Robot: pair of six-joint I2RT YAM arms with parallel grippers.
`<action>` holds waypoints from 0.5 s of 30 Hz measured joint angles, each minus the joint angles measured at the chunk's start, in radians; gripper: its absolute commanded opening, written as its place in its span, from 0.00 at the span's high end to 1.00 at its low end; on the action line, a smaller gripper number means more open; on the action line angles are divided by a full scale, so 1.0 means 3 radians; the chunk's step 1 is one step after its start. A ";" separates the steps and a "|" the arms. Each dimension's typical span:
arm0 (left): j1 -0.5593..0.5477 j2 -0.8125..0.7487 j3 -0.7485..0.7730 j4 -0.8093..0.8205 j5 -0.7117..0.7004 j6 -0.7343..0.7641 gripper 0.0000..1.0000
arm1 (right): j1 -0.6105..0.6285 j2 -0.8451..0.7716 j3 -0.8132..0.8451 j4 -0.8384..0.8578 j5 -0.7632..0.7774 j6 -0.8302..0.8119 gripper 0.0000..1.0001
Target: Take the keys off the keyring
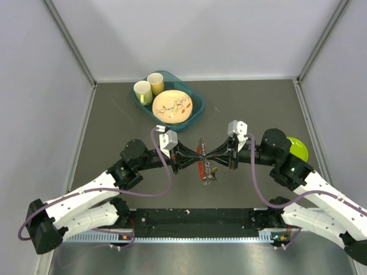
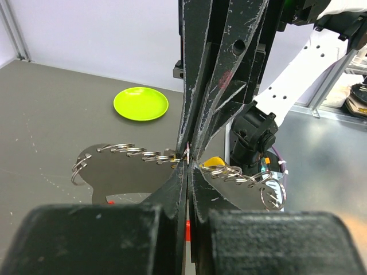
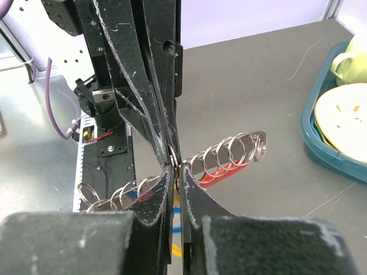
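The task looks barely begun. The thin metal keyring (image 1: 200, 166), a string of linked steel loops with a red curved clip, hangs over the middle of the dark grey bench (image 1: 258, 109), just near of the teal tray (image 1: 198, 114). The tiny metal keys (image 1: 210, 173) appear to dangle from it, and I see none lying apart.

The left pincer (image 2: 187, 171) and the right pincer (image 3: 178, 173) meet tip to tip, each pressed together and pinching the chain of loops at nearly the same spot. Working every key off seems to remain.

Four dark fingers crowd that spot, so I cannot tell which loop each pincer holds. The keys are too small to count: one yellow head shows in the left wrist view, and a blue smear sits low in the right wrist view.
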 measured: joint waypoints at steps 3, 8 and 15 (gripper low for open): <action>0.0004 -0.0004 -0.0031 0.0045 -0.0004 -0.0010 1.00 | -0.0011 0.0023 0.0000 -0.0001 -0.0008 0.0015 1.00; 0.0005 -0.0009 -0.0033 -0.0008 -0.0017 0.0025 1.00 | -0.0013 0.0006 0.0000 -0.0037 0.0006 -0.0031 1.00; -0.0014 0.0041 0.0198 -0.0486 -0.0041 0.0300 0.91 | 0.0009 -0.0041 -0.0017 -0.0127 0.0072 -0.0252 1.00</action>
